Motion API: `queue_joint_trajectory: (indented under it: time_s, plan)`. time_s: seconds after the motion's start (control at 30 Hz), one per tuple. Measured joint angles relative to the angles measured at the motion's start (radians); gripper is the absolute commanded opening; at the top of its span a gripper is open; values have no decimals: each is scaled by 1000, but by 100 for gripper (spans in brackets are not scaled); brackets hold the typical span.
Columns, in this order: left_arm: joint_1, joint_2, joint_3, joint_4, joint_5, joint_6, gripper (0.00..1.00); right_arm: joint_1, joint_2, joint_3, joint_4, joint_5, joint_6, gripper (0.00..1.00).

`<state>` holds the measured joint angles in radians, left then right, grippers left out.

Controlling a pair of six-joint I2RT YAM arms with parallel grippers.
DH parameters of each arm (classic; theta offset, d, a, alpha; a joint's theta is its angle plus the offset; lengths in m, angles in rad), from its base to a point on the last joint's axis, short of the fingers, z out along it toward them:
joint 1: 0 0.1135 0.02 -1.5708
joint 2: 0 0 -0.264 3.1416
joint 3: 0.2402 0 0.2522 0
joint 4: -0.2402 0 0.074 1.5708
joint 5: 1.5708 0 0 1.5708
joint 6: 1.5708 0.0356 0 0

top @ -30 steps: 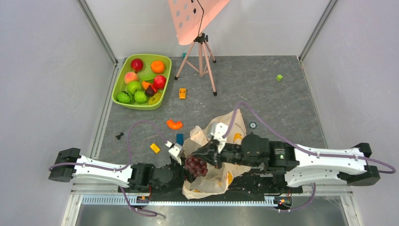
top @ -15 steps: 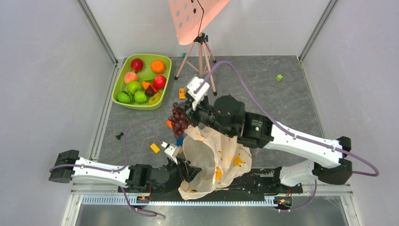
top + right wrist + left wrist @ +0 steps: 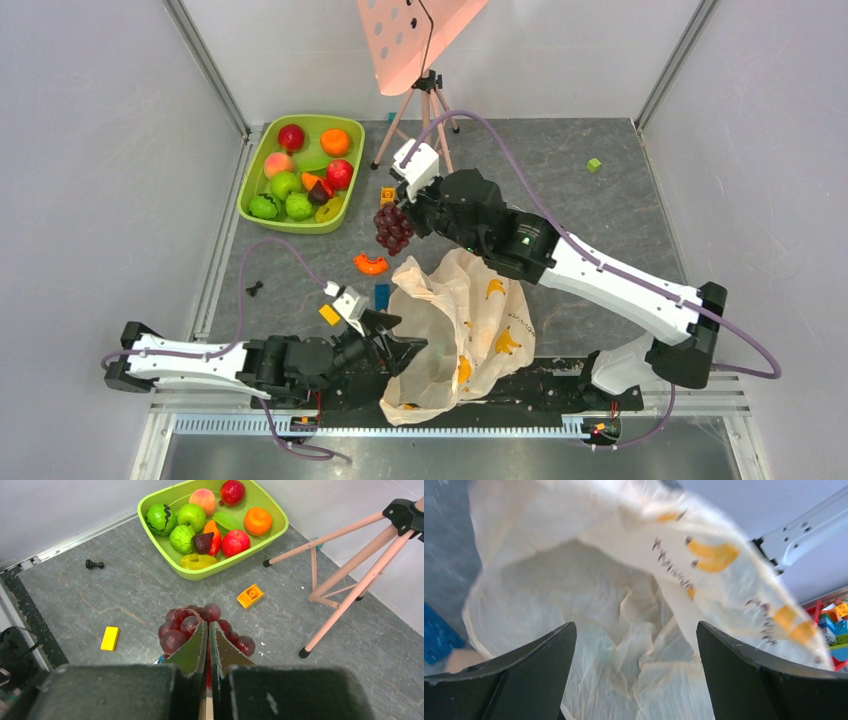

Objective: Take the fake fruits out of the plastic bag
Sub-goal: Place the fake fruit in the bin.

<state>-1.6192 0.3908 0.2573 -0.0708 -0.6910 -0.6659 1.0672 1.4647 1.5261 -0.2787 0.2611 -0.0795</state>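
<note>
My right gripper [image 3: 405,222] [image 3: 208,625] is shut on a dark purple grape bunch [image 3: 391,229] [image 3: 185,626], held in the air between the plastic bag and the lime-green tub. The crumpled pale peach plastic bag [image 3: 462,320] [image 3: 614,630] lies near the arm bases. At the bag's left edge my left gripper [image 3: 402,352] [image 3: 636,630] is open, its jaws wide apart in front of the bag's folds and holding nothing. Several fake fruits lie in the tub: an orange [image 3: 335,141] [image 3: 257,521], red apples [image 3: 291,136] [image 3: 235,542], green ones [image 3: 285,185] [image 3: 191,516] and a peach [image 3: 278,164] [image 3: 203,501].
The lime-green tub [image 3: 258,160] [image 3: 280,517] stands at the back left. A pink tripod [image 3: 430,120] [image 3: 350,560] stands behind the right gripper. Loose toy pieces lie on the grey floor: orange arc [image 3: 370,264], yellow blocks [image 3: 329,314] [image 3: 109,638], orange block [image 3: 387,198] [image 3: 250,596], blue block [image 3: 382,295], green block [image 3: 594,165].
My right arm has lifted the grape bunch out of the bag and carried it back and left towards the tub. The left gripper has risen a little beside the bag, still open.
</note>
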Motion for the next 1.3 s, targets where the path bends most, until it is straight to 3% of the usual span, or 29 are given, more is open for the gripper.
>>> queue_joint_trajectory:
  time_s: [0.4,0.6,0.73,1.03,1.3]
  plan:
    - [0,-4,254,-47,-78,447,97,-63,-255,-177,-24,-113,-27,0]
    - [0,5,299,-18,-115,660,98,-68,-286,-198,-25,-162,-27,0]
    - [1,42,397,-38,-172,718,98,-69,-275,-196,-34,-179,-27,0]
    - [1,132,841,-209,-194,747,99,-71,12,5,-42,-237,-28,0]
    - [1,156,935,-270,-165,763,99,-92,362,319,-24,-285,-40,0]
